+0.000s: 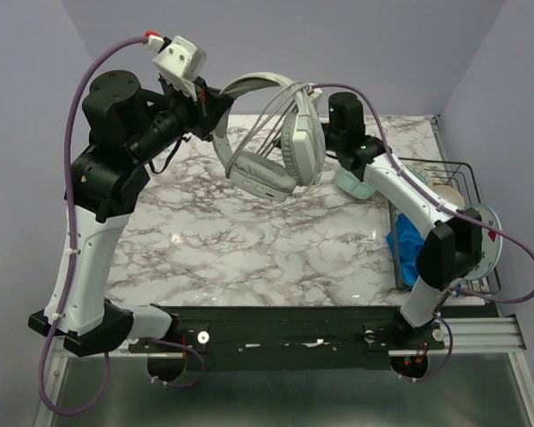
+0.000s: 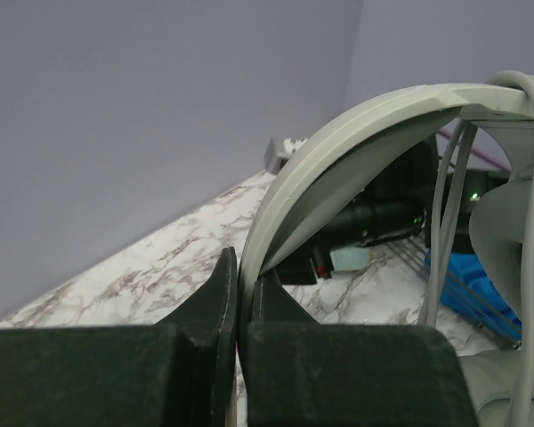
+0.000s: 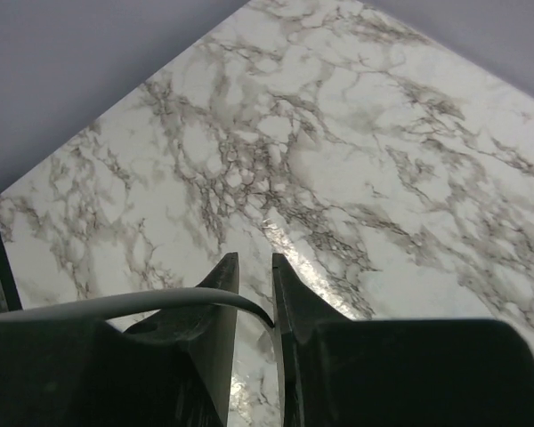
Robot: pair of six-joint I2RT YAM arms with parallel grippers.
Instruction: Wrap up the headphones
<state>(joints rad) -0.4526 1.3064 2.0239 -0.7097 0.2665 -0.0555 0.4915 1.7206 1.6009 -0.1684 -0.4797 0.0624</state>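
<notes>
The light grey headphones (image 1: 280, 156) hang in the air above the back of the marble table (image 1: 249, 249). My left gripper (image 1: 210, 114) is shut on the left end of the headband (image 2: 356, 124), which runs up from between its jaws (image 2: 240, 267). The thin grey cable (image 1: 274, 111) is looped several times over the headband and down past the earcups (image 2: 507, 222). My right gripper (image 1: 331, 107) is just right of the headphones, its jaws (image 3: 255, 271) closed to a narrow gap on the cable (image 3: 116, 304), which comes in from the left. The plug is hidden.
A black wire rack (image 1: 454, 167) stands at the table's right edge, holding a blue cloth (image 1: 408, 245) and a white round plate (image 1: 482, 233). A pale mint object (image 1: 356, 187) lies beside the rack under my right arm. Purple walls close the back and sides.
</notes>
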